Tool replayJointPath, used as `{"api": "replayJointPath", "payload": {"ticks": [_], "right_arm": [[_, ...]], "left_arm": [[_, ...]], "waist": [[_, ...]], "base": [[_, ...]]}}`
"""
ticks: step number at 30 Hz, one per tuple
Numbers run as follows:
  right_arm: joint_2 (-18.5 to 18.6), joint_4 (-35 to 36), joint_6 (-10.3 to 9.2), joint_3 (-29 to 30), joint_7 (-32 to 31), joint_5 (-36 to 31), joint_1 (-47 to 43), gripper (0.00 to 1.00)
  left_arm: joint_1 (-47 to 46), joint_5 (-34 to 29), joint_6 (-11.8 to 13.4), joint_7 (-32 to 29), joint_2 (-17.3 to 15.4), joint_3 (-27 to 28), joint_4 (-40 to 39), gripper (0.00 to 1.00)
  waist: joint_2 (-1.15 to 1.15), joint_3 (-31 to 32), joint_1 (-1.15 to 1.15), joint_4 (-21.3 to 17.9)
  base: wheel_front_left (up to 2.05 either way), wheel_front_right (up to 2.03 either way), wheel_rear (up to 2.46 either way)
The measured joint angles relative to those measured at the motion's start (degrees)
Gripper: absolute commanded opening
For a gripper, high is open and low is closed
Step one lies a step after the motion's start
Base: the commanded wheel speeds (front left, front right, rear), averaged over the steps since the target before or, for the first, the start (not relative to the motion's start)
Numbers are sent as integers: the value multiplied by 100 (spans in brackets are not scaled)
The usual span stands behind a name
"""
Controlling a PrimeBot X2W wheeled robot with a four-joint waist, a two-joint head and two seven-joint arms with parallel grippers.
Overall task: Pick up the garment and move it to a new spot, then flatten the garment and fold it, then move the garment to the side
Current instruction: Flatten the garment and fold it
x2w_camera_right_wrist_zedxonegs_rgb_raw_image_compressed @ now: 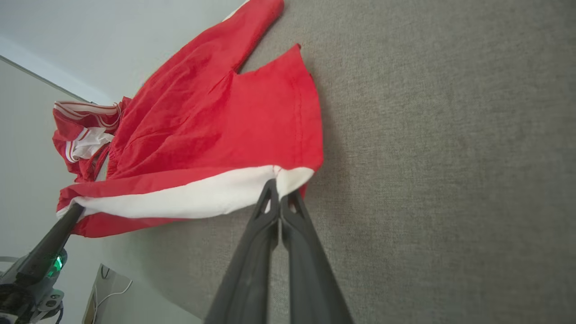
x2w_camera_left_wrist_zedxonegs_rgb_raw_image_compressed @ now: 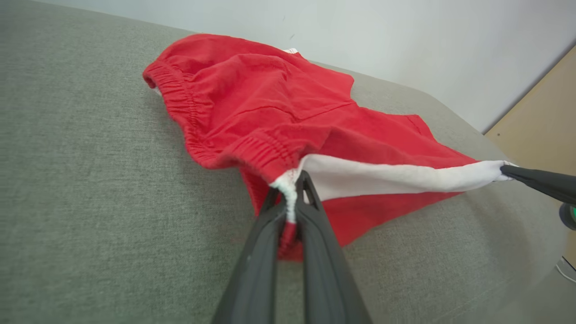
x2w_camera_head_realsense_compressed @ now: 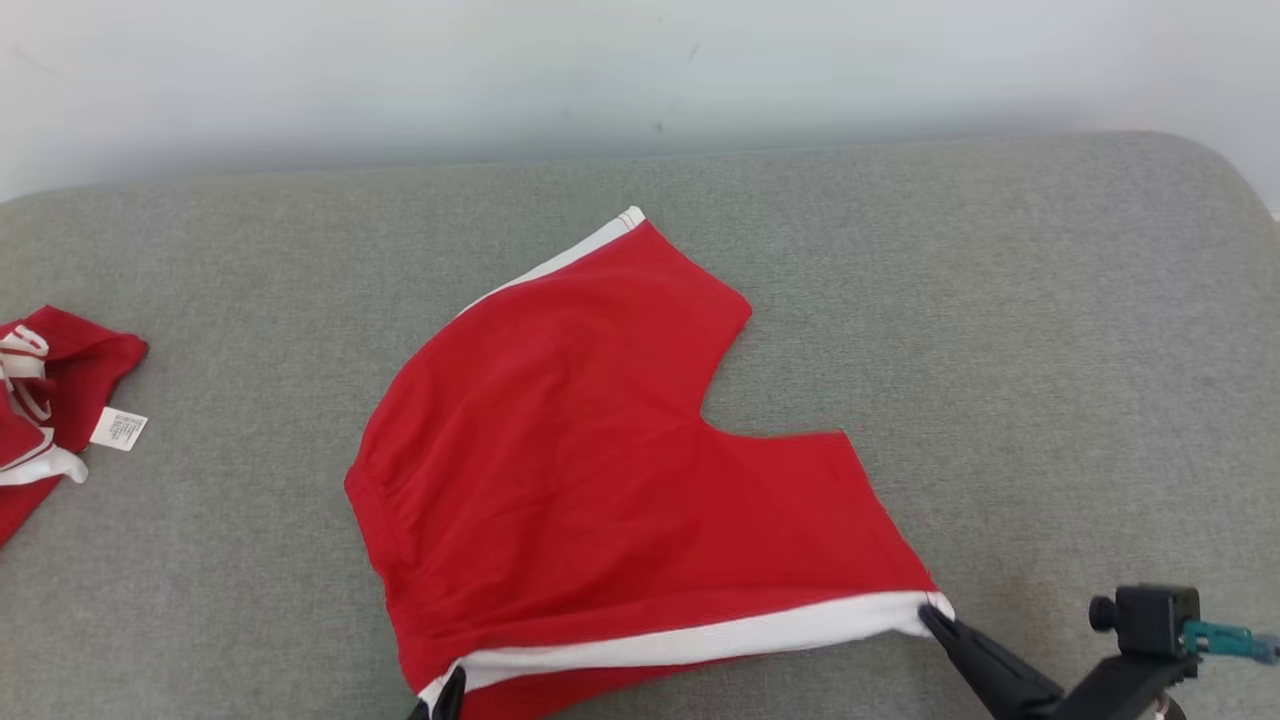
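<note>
The garment is a pair of red shorts with a white side stripe, spread on the grey cushion with its near side lifted. My left gripper is shut on the waistband end of that stripe; the left wrist view has the gathered white cloth pinched between my fingers. My right gripper is shut on the hem end of the same stripe, clamped on white cloth in the right wrist view. The stripe is stretched taut between both grippers.
A second red and white garment with a white label lies crumpled at the left edge of the cushion. A pale wall runs behind the cushion's far edge. The cushion's right corner is rounded off.
</note>
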State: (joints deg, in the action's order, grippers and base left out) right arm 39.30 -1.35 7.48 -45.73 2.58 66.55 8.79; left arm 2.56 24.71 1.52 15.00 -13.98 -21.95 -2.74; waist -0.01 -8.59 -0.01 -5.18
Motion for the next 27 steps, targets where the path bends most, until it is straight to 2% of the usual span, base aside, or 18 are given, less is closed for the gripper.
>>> {"api": "replayJointPath", "payload": {"ticks": [6,12,15,21,27], "right_arm": [[-3,138,0,298,-212,13,-451,0],[-226,342,0,746,-35,-475,-307,0],[-407,324,0,990,92,-711,14,0],[-712,32,0,1029,-107,-1408,1039,0],[-1126,-782,0,936,-189,-1839,2389,0]], "left_arm": [[205,-278,-247,0,260,298,149,0],[163,-582,-503,0,513,598,8,0],[-8,-675,-603,0,614,740,-114,0],[-495,-961,-700,0,691,943,-205,0],[-1360,-1014,-761,0,716,1114,97,0]], "waist": [[0,-28,1,67],[0,11,1,82],[1,26,1,113],[1,18,1,236],[1,-173,1,387]], "base": [[0,0,0],[0,0,0],[0,0,0],[0,0,0],[0,0,0]]}}
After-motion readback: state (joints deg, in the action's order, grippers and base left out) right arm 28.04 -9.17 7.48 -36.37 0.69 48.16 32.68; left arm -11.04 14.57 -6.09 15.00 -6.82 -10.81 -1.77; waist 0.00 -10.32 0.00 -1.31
